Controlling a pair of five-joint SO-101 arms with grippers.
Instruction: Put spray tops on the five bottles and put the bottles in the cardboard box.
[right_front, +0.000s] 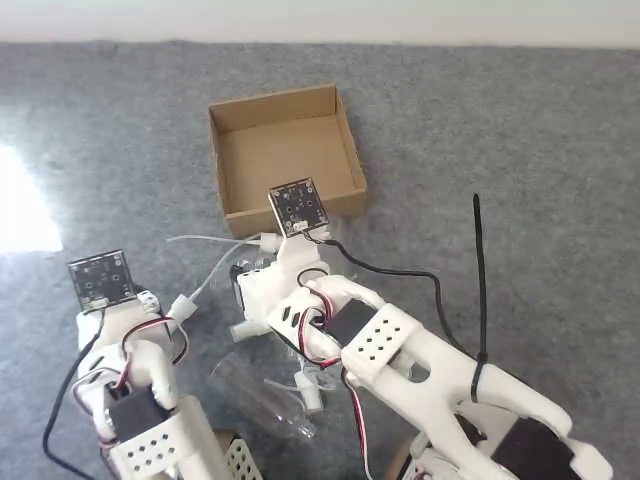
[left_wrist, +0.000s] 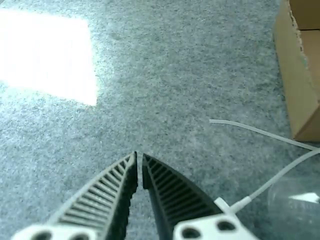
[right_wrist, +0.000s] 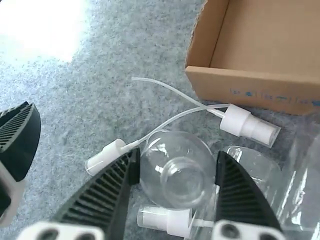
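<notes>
Cardboard box (right_front: 285, 155) rests on a grey, felt-covered table (right_front: 520, 120) that spans the whole scene. Two white arms come in from the near edge. The right arm (right_front: 430, 360), the larger in the high view, stretches toward the middle of the table. The left arm (right_front: 135, 410) sits at the near left.

The box is brown and open-topped, with its bare floor showing. It lies at the far middle, just beyond the tip of the right arm.

Right hand (right_wrist: 176, 157) pinches a clear bottle (right_wrist: 177, 175), one black ribbed finger against each side, just near of the box's front wall. A second clear bottle (right_wrist: 250, 162) lies just beside it. More clear bottles (right_front: 262, 395) lie between the two arms, close to the near edge.

Left hand (left_wrist: 140, 156) has its fingers pressed together over bare table, left of the box and nearer than it.

Three white spray tops with thin tubes lie around the pinched bottle. One spray top (right_wrist: 248, 125) is close to the box, another spray top (right_wrist: 106, 156) is to the left, and a third spray top (right_wrist: 165, 220) is on the near side.
</notes>
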